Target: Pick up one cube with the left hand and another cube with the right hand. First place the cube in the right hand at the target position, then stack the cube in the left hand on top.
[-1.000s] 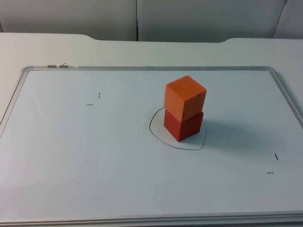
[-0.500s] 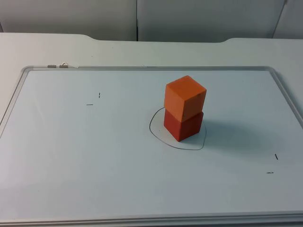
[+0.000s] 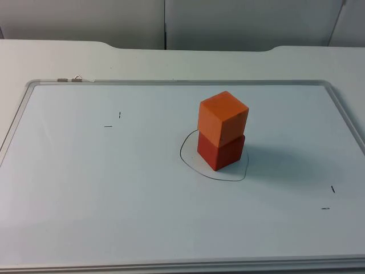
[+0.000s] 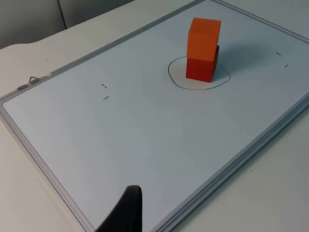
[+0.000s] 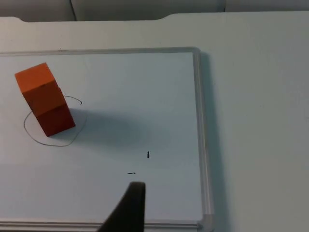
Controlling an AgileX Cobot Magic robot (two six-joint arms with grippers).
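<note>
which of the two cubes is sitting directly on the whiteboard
The red cube, the darker one, sits on the whiteboard inside the drawn outline. The orange cube rests on top of it.

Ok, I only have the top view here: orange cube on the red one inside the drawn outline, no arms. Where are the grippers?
Observer: The left gripper is held up high short of the whiteboard, outside the top view, well apart from the orange cube and the red cube.
Operator: And the right one?
Observer: The right gripper is held up high in front of the whiteboard, outside the top view, also apart from the stack.
</note>
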